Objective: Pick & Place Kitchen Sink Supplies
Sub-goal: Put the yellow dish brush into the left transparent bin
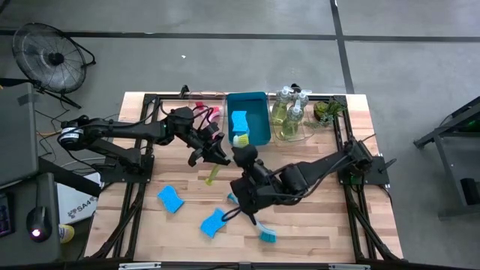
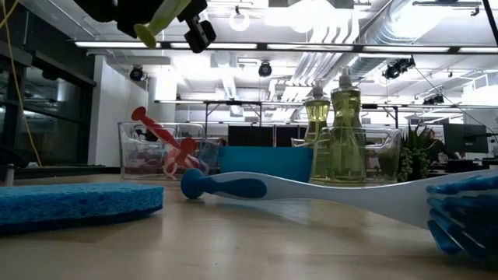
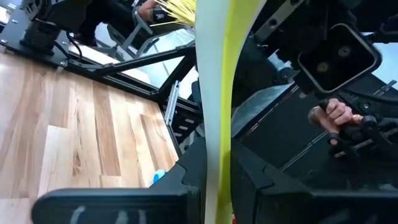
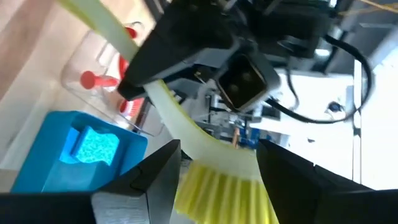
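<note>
Handoff mid-air over tabletop (image 1: 322, 232) centre. Left tool (image 1: 214, 154) clenched on handle of yellow-green brush (image 1: 213, 175), lifted clear of wood. Brush long axis runs from left tool toward right tool (image 1: 241, 166), bristle end sitting between right tool's 2 spread fingers, released, not gripping. So right arm nearer head, left owns handle. Guessing next move hinges on left carrying it toward tray of red brushes, just beyond.

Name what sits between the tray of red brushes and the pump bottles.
The blue bin, with a blue sponge inside it. The high view shows this most plainly.
</note>
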